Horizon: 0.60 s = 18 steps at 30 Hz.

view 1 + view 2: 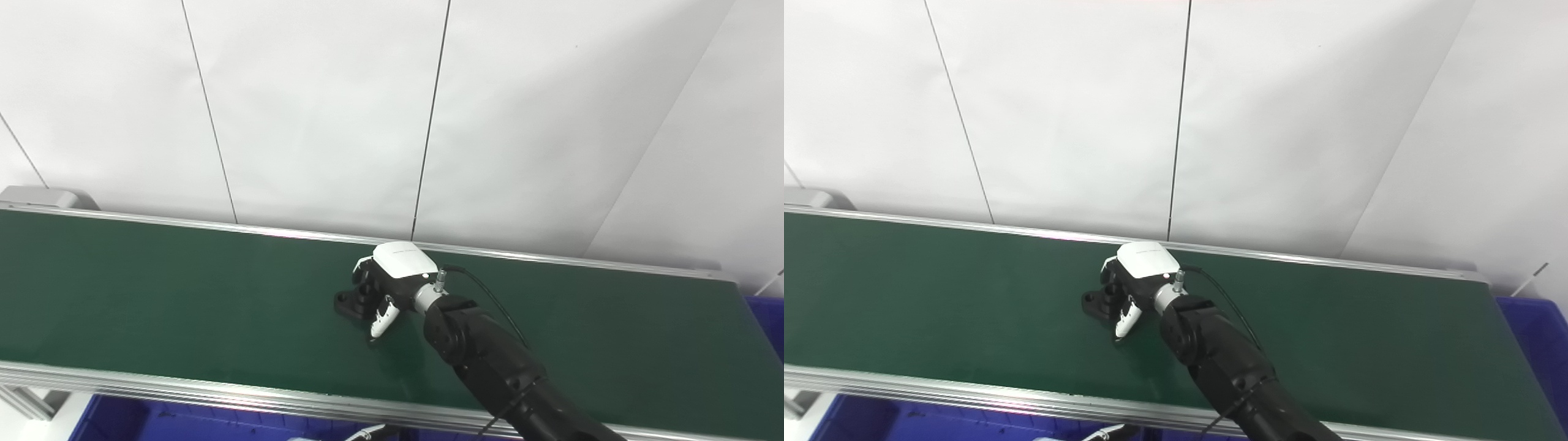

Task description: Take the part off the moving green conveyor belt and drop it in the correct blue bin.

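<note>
Closest to the camera there's a blue bin (122,422) peeking out under the near rail, another blue bin (1537,343) off the far right end. Then the green conveyor surface (153,306). Mid-belt, the right robot hand (392,282) is down over the black part (350,304), fingers curled around it, though I can't tell if it's really clamped yet. The left robot hand just peeks in at the bottom edge. The part looks like rigid plastic or metal, probably light and stiff, maybe slick. I'd grab the chunky body, not the flat flange.
</note>
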Available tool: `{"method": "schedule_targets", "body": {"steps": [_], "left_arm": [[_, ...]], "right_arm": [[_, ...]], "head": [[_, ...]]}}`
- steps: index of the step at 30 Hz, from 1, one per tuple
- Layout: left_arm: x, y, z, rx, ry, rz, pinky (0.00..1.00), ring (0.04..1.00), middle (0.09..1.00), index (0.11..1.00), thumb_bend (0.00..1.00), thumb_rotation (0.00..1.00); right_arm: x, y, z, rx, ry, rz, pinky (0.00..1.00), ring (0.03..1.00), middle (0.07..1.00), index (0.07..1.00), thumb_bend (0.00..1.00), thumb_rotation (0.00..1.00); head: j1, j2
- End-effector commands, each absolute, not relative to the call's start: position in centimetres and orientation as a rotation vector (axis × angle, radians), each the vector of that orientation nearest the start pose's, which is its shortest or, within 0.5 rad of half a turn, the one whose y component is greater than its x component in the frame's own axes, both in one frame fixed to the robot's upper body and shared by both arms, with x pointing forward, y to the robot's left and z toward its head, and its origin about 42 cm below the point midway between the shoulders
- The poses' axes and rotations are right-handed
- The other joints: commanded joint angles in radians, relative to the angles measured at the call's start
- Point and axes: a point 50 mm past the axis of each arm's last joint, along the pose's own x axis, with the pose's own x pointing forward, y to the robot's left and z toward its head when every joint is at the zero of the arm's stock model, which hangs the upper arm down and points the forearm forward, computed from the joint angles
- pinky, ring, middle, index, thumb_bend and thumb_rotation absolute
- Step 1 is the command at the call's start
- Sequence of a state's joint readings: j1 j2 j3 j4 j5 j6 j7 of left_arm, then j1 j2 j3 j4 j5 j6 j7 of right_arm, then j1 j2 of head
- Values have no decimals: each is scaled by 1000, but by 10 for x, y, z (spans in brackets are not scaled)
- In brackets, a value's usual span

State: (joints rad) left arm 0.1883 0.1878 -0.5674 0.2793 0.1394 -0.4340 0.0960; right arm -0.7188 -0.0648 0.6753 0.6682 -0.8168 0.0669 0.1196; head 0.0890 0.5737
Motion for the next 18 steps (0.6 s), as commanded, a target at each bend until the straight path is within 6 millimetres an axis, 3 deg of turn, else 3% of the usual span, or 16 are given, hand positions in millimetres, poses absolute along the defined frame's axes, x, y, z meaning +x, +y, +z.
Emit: {"method": "schedule_targets", "body": {"steps": [1,7,18], "left_arm": [[163,144,6,191,-40,-495,844,879,888,843,912,257],[161,144,7,180,-39,-492,853,881,888,845,910,248],[159,144,9,141,-30,-492,881,898,899,847,891,239]], "right_arm": [[438,-42,133,-1371,-235,721,327,392,503,533,515,0],[427,-42,121,-1404,-227,761,327,408,532,514,511,0],[407,-54,99,-1466,-247,799,272,384,487,536,511,0]], "head": [[1,1],[1,11],[0,21]]}}
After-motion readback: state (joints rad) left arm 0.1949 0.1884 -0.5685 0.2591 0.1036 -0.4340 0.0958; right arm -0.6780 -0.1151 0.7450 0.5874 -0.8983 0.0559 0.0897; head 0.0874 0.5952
